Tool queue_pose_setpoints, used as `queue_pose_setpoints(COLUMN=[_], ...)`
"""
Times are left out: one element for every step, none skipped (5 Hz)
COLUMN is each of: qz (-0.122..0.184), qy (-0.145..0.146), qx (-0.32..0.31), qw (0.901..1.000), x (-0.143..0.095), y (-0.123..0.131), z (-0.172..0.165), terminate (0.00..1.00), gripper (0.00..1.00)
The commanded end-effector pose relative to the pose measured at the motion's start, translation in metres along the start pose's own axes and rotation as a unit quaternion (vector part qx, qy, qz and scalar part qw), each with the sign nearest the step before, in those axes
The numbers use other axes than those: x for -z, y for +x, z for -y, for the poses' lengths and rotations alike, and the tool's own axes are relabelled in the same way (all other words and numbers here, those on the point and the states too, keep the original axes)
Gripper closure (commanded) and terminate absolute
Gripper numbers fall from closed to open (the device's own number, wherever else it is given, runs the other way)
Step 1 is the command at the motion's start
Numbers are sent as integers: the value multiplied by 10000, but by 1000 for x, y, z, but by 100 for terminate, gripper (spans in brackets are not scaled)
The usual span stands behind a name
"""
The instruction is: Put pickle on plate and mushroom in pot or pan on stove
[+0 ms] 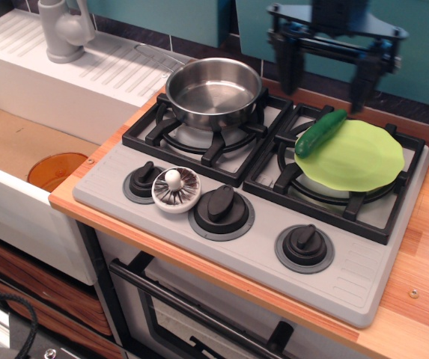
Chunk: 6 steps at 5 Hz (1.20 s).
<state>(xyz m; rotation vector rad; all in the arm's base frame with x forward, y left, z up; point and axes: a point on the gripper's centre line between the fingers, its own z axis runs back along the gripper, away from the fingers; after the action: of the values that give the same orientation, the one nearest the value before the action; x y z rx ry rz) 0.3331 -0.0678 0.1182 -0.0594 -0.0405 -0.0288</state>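
Pickle [320, 133] is lying across the left rim of the lime-green plate [364, 157], which is sitting on the right burner grate of the stove [326, 262], while the gripper [326, 71] is hanging above with its fingers spread wide and holding nothing. The steel pot [214, 91] is sitting on the left burner, and the white mushroom [175, 188] is resting gills-up beside the leftmost knob [144, 179].

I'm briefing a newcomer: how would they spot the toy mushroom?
Find the grey toy stove and its front row of black knobs. Between the two leftmost knobs lies a small white mushroom, cap down: the only white piece there, with dark gills and stubby stem.
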Motion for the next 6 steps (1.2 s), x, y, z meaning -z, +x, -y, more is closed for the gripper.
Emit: queue_pose_setpoints(qz=[777, 1213, 1539, 1746, 1788, 1904], qy=[367, 682, 924, 1041, 1000, 966], qx=[114, 86, -51, -117, -241, -376], qw=[9962, 9902, 9837, 9791, 9785, 9762], x=[-35, -44, -41, -34, -22, -5], y=[-19, -37, -46, -52, -56, -62], z=[-34, -62, -73, -83, -88, -89], terminate=[0, 0, 0, 0, 0, 0], gripper=[0, 0, 0, 0, 0, 0])
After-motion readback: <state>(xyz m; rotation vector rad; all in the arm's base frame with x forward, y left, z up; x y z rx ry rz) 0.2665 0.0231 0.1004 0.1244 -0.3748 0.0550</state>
